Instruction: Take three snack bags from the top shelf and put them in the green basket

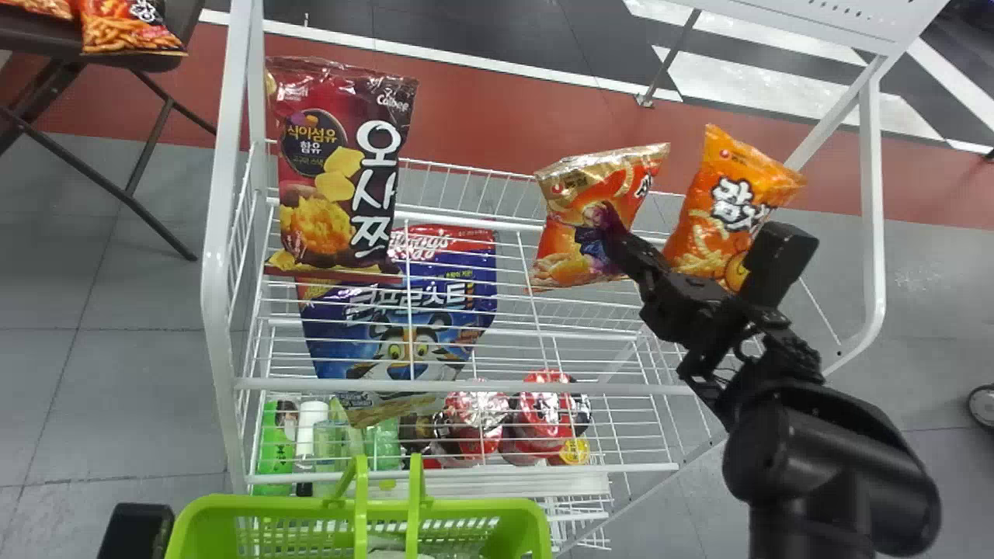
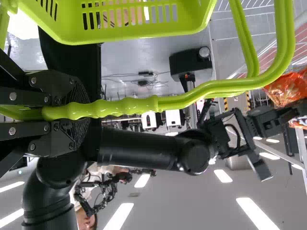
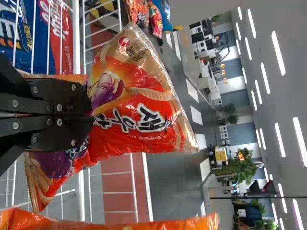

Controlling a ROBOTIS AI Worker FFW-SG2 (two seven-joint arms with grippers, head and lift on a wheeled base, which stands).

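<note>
Brown folding table [image 1: 46, 39], far left, bearing glossy red-orange snack packets [image 1: 128, 31]. Black left gripper [image 1: 136, 532], at the bottom edge: fingers clamped round the green plastic handle [image 2: 120, 106]. Green plastic basket [image 1: 264, 505], slotted sides, in front of the rack. White wire rack [image 1: 458, 384], its top shelf carrying the snack bags. Maroon foil bag [image 1: 334, 178], upright at the shelf's left; label in large white characters, with chips pictured. Blue-and-red foil bag [image 1: 404, 326], beneath the top wires; white lettering, cartoon tiger. Lidded red cups [image 1: 543, 411], lower. Red-orange and gold foil bag [image 1: 571, 252], upright over the top shelf; white characters outlined in dark, figure printed beside them. Black right gripper [image 1: 613, 229]: fingers closed, pinching that bag. Orange foil bag [image 1: 710, 210], just beside it, farthest right; bold white label outlined in black.
</note>
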